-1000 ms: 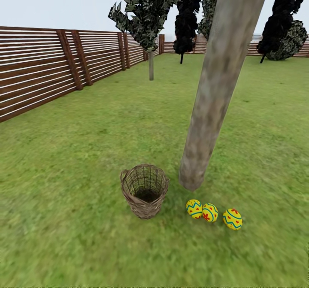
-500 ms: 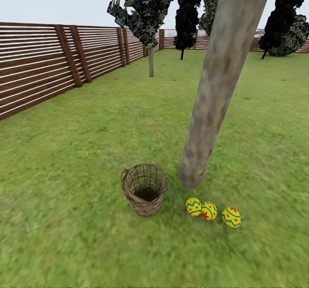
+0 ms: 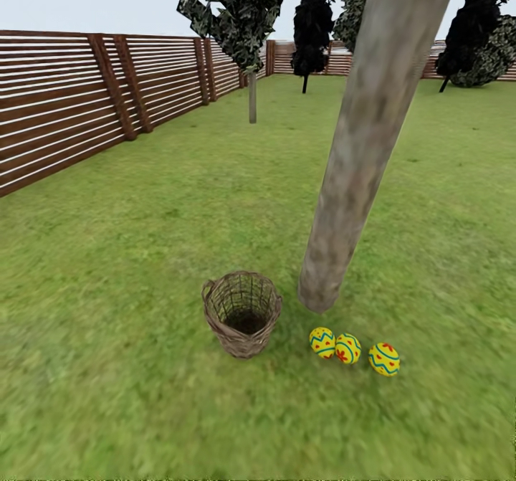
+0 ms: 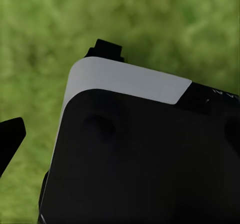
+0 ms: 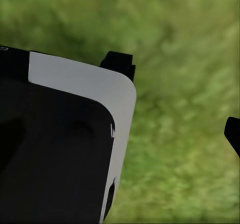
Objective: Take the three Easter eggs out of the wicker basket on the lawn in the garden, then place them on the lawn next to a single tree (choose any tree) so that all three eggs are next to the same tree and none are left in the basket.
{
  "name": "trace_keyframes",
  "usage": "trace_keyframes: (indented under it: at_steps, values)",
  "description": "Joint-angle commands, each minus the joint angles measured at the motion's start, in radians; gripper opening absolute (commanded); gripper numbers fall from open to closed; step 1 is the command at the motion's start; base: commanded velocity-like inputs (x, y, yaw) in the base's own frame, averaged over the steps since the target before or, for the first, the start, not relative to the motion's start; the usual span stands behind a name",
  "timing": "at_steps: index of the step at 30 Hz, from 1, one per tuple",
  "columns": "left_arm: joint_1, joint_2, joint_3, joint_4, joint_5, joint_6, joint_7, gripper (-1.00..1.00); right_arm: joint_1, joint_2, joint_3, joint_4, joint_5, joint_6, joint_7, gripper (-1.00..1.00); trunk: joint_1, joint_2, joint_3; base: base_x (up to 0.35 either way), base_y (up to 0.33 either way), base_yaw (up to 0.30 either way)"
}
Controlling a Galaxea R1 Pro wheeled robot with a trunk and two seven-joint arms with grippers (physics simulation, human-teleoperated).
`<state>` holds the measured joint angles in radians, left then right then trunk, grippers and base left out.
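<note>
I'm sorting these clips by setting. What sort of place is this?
A fenced garden or back yard, rendered in simulation: green lawn all around, a brown slatted wooden fence along the edge, and trees, one pale trunk rising close by.

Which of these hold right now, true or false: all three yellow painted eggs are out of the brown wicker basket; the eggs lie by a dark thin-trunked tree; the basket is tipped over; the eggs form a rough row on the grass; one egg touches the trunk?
1. All three yellow painted Easter eggs are out of the brown open-weave wicker basket. True; no egg shows inside it.
2. The eggs lie by a dark thin-trunked tree. False: they lie near the base of the thick pale grey-tan trunk.
3. The basket is tipped over. False: it stands upright, mouth up.
4. The eggs form a rough row on the green lawn. True.
5. One egg touches the trunk. False: grass shows between them.
</note>
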<state>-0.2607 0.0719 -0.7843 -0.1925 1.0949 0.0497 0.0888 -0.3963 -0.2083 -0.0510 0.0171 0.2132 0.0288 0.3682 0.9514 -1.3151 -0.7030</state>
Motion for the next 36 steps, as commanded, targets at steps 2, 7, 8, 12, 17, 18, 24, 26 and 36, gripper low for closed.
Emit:
trace_keyframes:
  at_steps: [2,7,8,12,17,18,24,26,36]
  values:
    - [0.0,0.0,-0.007,-0.004,0.006,0.004,0.008,1.0,-0.001,0.0,-0.006,0.001,0.006,0.002,0.003,1.0,-0.008,0.014,0.002,0.0,0.0,0.0]
    - [0.0,0.001,-0.007,-0.004,0.006,0.004,0.008,1.0,-0.001,0.0,-0.006,0.0,0.014,0.003,0.003,1.0,-0.027,0.049,0.011,0.0,0.0,0.0]
    - [0.0,0.001,-0.007,-0.004,0.006,0.004,0.008,1.0,-0.001,0.0,-0.006,0.0,0.016,0.003,0.003,1.0,-0.031,0.056,0.014,0.0,0.0,0.0]
    - [0.0,0.001,-0.007,-0.004,0.006,0.004,0.008,1.0,-0.001,0.0,-0.006,0.0,0.013,0.003,0.003,1.0,-0.046,0.084,0.026,0.0,0.0,0.0]
    - [0.0,0.001,-0.007,-0.004,0.006,0.004,0.008,1.0,-0.001,0.0,-0.006,0.0,0.018,0.003,0.003,1.0,-0.065,0.119,0.043,0.0,0.0,0.0]
    - [0.0,0.0,-0.007,-0.004,0.006,0.004,0.008,1.0,-0.001,0.0,-0.006,0.0,0.017,0.003,0.004,1.0,-0.069,0.126,0.047,0.0,0.0,0.0]
    - [0.0,0.001,-0.007,-0.004,0.006,0.003,0.008,1.0,-0.001,0.0,-0.006,0.0,0.015,0.002,0.004,1.0,-0.073,0.133,0.06,0.0,0.0,0.0]
    - [0.0,0.002,-0.007,-0.004,0.007,0.003,0.008,1.0,-0.001,0.0,-0.006,0.0,0.016,0.002,0.004,1.0,-0.073,0.133,0.063,0.0,0.0,0.0]
    - [0.0,0.003,-0.007,-0.004,0.008,0.002,0.008,1.0,0.014,0.0,-0.006,0.002,0.016,-0.086,0.005,1.0,-0.073,0.133,0.079,0.0,0.0,0.0]
